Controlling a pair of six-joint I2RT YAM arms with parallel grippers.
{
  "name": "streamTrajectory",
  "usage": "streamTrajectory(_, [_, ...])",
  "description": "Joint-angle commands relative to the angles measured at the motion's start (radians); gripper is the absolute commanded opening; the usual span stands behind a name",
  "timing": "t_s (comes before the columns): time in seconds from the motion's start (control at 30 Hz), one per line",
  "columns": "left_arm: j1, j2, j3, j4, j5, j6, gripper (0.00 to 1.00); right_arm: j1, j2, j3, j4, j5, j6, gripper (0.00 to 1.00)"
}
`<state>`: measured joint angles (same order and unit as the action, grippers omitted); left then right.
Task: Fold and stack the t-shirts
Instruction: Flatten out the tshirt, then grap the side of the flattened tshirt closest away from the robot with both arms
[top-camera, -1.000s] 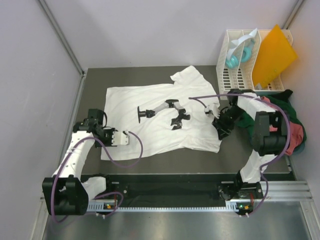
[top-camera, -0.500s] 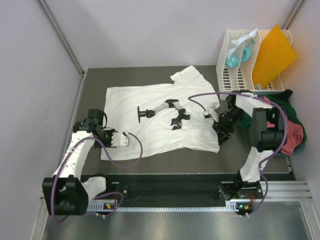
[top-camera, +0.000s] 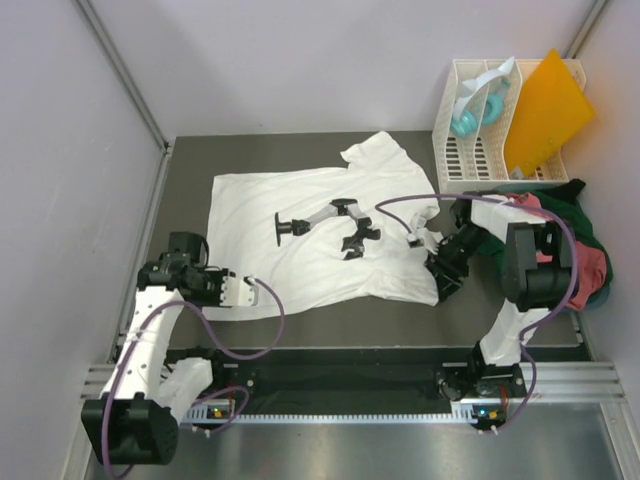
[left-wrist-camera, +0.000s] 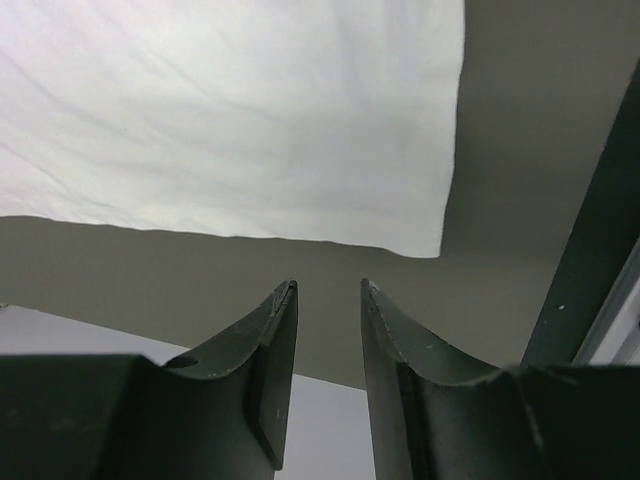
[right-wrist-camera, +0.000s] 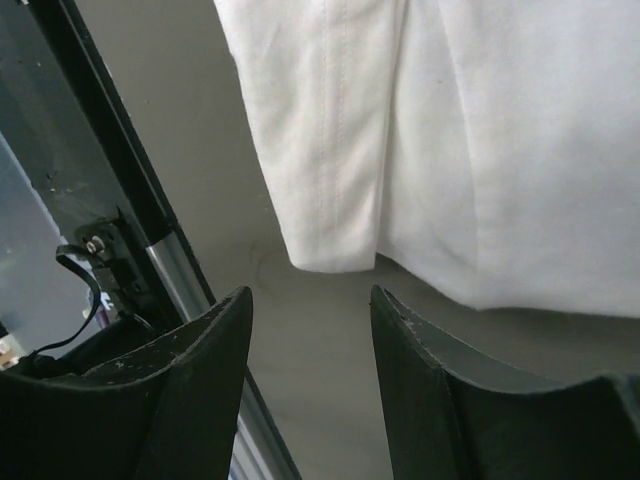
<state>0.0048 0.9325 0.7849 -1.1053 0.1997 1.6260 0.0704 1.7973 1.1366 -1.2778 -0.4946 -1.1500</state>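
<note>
A large white t-shirt (top-camera: 320, 235) with a black print lies spread flat on the dark table (top-camera: 190, 160). My left gripper (top-camera: 240, 288) is open and empty at the shirt's near left corner; in the left wrist view (left-wrist-camera: 328, 287) the shirt's corner (left-wrist-camera: 425, 235) lies just ahead of the fingertips. My right gripper (top-camera: 447, 280) is open and empty at the near right corner; in the right wrist view (right-wrist-camera: 310, 295) the hemmed corner (right-wrist-camera: 330, 245) lies just ahead of the jaws. Dark green and salmon-red shirts (top-camera: 575, 245) lie heaped at the right.
A white slatted rack (top-camera: 480, 130) with a stiff orange sheet (top-camera: 545, 110) stands at the back right. Grey walls close the left and back. The black rail (top-camera: 340, 375) runs along the near edge and shows in both wrist views (left-wrist-camera: 600, 250) (right-wrist-camera: 90, 150).
My left arm has moved only slightly and is still at the shirt's near left corner. My right gripper has moved a little nearer, to the shirt's near right corner.
</note>
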Motion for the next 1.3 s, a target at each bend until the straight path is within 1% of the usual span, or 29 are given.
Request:
streamTrajectory(0.0, [-0.002, -0.102, -0.047, -0.128, 0.089, 0.034, 0.37, 0.011, -0.072, 0.0, 0.052, 0.013, 0.026, 0.52])
streamTrajectory(0.03, [-0.002, -0.118, -0.056, -0.174, 0.09, 0.057, 0.37, 0.011, -0.078, 0.0, 0.058, 0.017, 0.033, 0.52])
streamTrajectory(0.13, [0.0, -0.184, -0.117, -0.195, 0.086, 0.089, 0.38, 0.012, -0.085, 0.005, 0.067, 0.022, 0.041, 0.52])
streamTrajectory(0.27, [-0.002, -0.251, -0.234, -0.128, 0.067, 0.094, 0.38, 0.012, -0.09, 0.012, 0.075, 0.011, 0.052, 0.52])
streamTrajectory(0.33, [-0.002, -0.258, -0.265, -0.094, 0.057, 0.087, 0.38, 0.014, -0.095, 0.014, 0.072, 0.007, 0.053, 0.52])
streamTrajectory(0.47, [-0.002, -0.222, -0.326, -0.024, 0.044, 0.075, 0.38, 0.014, -0.104, 0.014, 0.067, 0.008, 0.047, 0.52])
streamTrajectory(0.73, [-0.002, -0.149, -0.415, 0.211, -0.022, 0.02, 0.39, 0.014, -0.105, 0.054, 0.046, 0.004, 0.047, 0.52])
streamTrajectory(0.9, [0.0, -0.115, -0.455, 0.288, -0.031, 0.02, 0.37, 0.014, -0.098, 0.066, 0.043, 0.008, 0.045, 0.52])
streamTrajectory(1.0, [-0.002, -0.104, -0.47, 0.323, -0.036, 0.015, 0.26, 0.014, -0.088, 0.069, 0.038, 0.008, 0.045, 0.52])
streamTrajectory(1.03, [-0.002, -0.101, -0.472, 0.325, -0.039, 0.017, 0.13, 0.014, -0.082, 0.068, 0.038, 0.01, 0.041, 0.52])
streamTrajectory(1.1, [-0.002, -0.087, -0.47, 0.325, -0.049, 0.018, 0.0, 0.014, -0.079, 0.063, 0.043, 0.016, 0.041, 0.52])
streamTrajectory(1.27, [-0.002, -0.044, -0.431, 0.305, -0.065, 0.006, 0.0, 0.014, -0.067, 0.068, 0.012, 0.013, 0.018, 0.52])
